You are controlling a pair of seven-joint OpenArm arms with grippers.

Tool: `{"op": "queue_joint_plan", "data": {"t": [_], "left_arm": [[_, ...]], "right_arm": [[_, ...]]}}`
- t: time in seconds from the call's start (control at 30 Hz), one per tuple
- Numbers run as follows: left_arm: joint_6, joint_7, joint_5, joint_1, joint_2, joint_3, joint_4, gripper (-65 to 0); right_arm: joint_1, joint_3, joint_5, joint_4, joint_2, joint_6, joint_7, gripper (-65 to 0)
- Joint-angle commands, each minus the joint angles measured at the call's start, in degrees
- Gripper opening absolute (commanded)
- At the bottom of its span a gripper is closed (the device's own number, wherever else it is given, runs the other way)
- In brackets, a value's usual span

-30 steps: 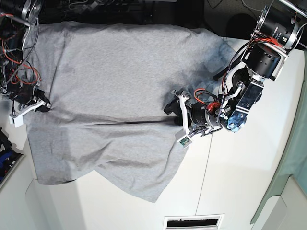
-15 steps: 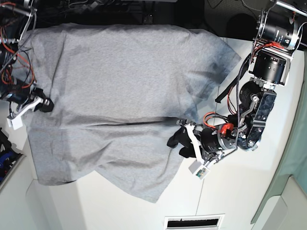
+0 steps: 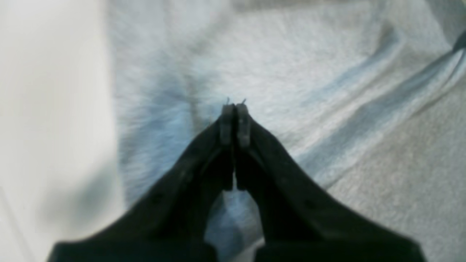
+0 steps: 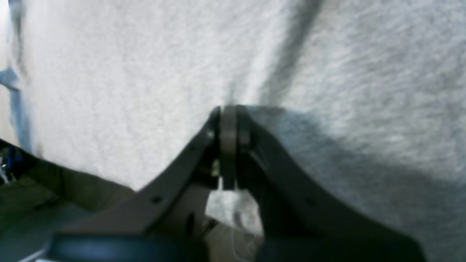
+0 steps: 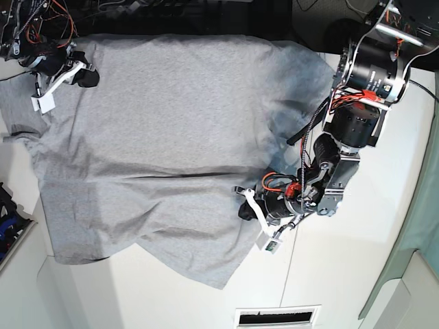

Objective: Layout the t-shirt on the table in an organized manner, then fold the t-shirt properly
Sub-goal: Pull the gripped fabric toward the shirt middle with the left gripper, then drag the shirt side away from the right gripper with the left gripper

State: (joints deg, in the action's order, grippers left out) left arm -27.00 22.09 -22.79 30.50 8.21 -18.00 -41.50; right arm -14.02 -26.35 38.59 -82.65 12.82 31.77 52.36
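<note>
Shirt [image 5: 158,137] covers most of the table [image 5: 343,274], spread flat from far edge toward near side, low wrinkles only save at the raised corner, nothing standing on it. Bare table free along near edge and the base view's right side, past the shirt hem. Left arm [image 5: 343,137] reaches across that right strip, its gripper [image 5: 250,209] down at the shirt's side edge, blocking passage there. Right gripper [image 5: 75,72] holds the shirt's far corner raised at the view's left, with wiring [image 5: 27,27] crowding that corner. Middle of the shirt open from above.
</note>
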Motion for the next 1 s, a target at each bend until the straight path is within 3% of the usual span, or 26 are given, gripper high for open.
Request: {"op": "queue_joint_plan", "data": {"t": [0.0, 0.1, 0.23, 0.33, 0.5, 0.7, 0.8, 0.97], "left_arm": [[-0.2, -2.5, 0.2, 2.0, -0.2, 0.2, 0.4, -65.0], [0.0, -4.7, 3.1, 1.8, -0.9, 0.2, 3.0, -65.0], [7.2, -5.7, 6.3, 1.9, 0.1, 0.2, 5.6, -65.0], [8.6, -5.4, 6.4, 1.8, 2.8, 0.2, 5.9, -65.0], [7.5, -1.9, 4.9, 0.7, 7.5, 0.2, 5.9, -65.0], [-1.0, 3.8, -0.9, -4.3, 10.3, 0.2, 5.9, -65.0], [-1.3, 7.1, -5.0, -7.2, 10.2, 0.2, 5.9, -65.0], [-1.8, 8.0, -8.5, -12.0, 11.1, 0.2, 5.4, -65.0]], "right_arm": [[-0.2, -0.2, -1.5, -0.7, -0.2, 0.0, -0.8, -65.0], [0.0, -0.2, -5.4, -0.7, -0.8, 0.0, -1.8, -65.0], [0.0, -0.2, -9.1, -0.4, 0.3, -0.4, -2.1, -65.0], [0.2, -0.2, -9.2, 0.8, 2.5, -1.1, -3.2, -65.0], [0.3, -0.2, -9.2, 3.7, 5.9, -1.6, -4.6, -65.0], [3.6, -0.2, -9.2, 8.2, 7.6, -1.6, -4.6, -65.0], [7.7, -0.1, -9.2, 12.1, 7.8, -1.5, -4.6, -65.0], [16.7, -0.1, -9.5, 21.2, 8.3, -1.5, -4.8, -65.0]]}}
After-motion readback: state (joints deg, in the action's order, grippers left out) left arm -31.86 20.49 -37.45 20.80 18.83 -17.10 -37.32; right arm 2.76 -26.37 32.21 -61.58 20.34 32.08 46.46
